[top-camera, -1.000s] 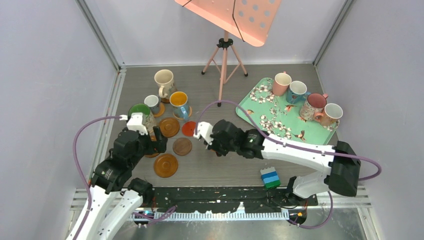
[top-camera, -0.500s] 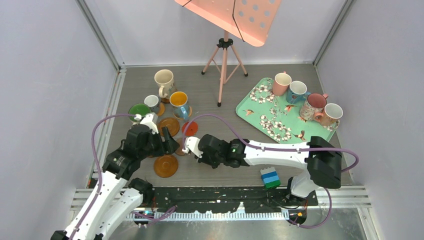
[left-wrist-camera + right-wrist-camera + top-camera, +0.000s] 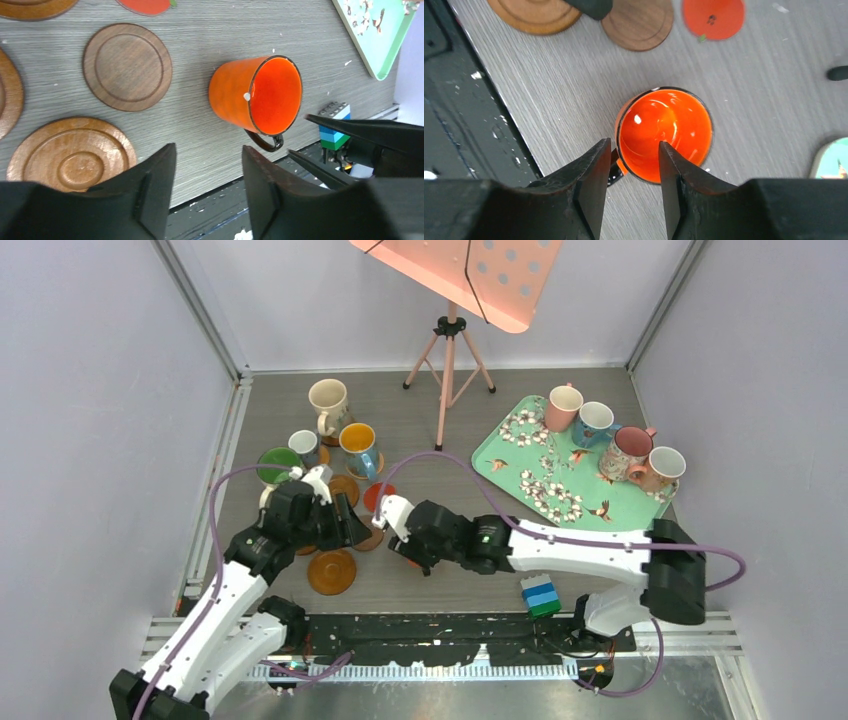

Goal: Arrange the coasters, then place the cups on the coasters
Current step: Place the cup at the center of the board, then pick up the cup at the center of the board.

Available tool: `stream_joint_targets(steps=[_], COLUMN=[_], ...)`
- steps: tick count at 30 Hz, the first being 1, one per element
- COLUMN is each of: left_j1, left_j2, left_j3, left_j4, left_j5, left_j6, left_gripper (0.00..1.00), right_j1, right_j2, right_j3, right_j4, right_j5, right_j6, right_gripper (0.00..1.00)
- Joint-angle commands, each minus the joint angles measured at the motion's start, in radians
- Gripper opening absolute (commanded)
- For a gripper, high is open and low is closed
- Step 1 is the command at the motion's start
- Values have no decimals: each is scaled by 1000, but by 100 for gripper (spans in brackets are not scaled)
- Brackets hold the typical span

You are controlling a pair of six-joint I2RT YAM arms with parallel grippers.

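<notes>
An orange cup [image 3: 664, 132] with a black handle stands upright on bare table, right of the coasters. My right gripper [image 3: 634, 175] hangs open over its rim on the handle side, gripping nothing. My left gripper [image 3: 209, 190] is open and empty, just near-left of the orange cup [image 3: 255, 95]. Next to it lie a dark brown coaster [image 3: 127, 65], a tan grooved coaster [image 3: 70, 155] and a red coaster [image 3: 714, 17]. From above, both grippers meet near the tan coaster [image 3: 331, 571], and the orange cup is almost hidden under the right gripper [image 3: 405, 540].
Several cups sit on coasters at the far left, among them a cream cup [image 3: 328, 400] and a blue one [image 3: 358, 443]. A mint floral tray [image 3: 535, 475] at the right holds several more cups. A tripod stand [image 3: 448, 370] rises behind. A block stack [image 3: 540, 595] lies near the front edge.
My right gripper has swung left and nearer, and its jaws have opened off the orange cup. My left gripper has moved right toward the cup, its jaws narrowing.
</notes>
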Motion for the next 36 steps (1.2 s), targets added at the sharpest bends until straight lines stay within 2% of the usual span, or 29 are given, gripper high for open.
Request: stream_joint_targets(steps=[1,4,13,17,24,27,29,33,36], left_j1=[-13,-45,-198,-258,-293,-307,-311,-311,-311], left_j2=[71,118,254,342,472,522,538,519,478], left_j3=[9,29,66,103,135,156,165,188,230], left_j4=[109,144,263,281,294,263,237,183,115], left_j5=[92,88,-72,-147,-166,-178,-185,-210,-260], left_j6=[-30,-51,-112,-112,-112,-107,-100,-74,-30], left_gripper=[49,49,48,48,42,35,26,1,0], right_j1=[6,4,4,4,4,4,4,4,4], right_j2=[-193,-281,-561,-671,-815,-864,-885,-912,-917], right_j3=[21,-14,-138,-201,-263,-285,-292,-303,-311], right_j4=[33,13,-108,-131,-197,-218,-224,-229,-229], right_j5=[93,189,530,572,597,609,612,621,621], right_j6=[64,108,274,318,368,382,386,388,390], right_gripper=[47,47,47,47,47,47,47,47,47])
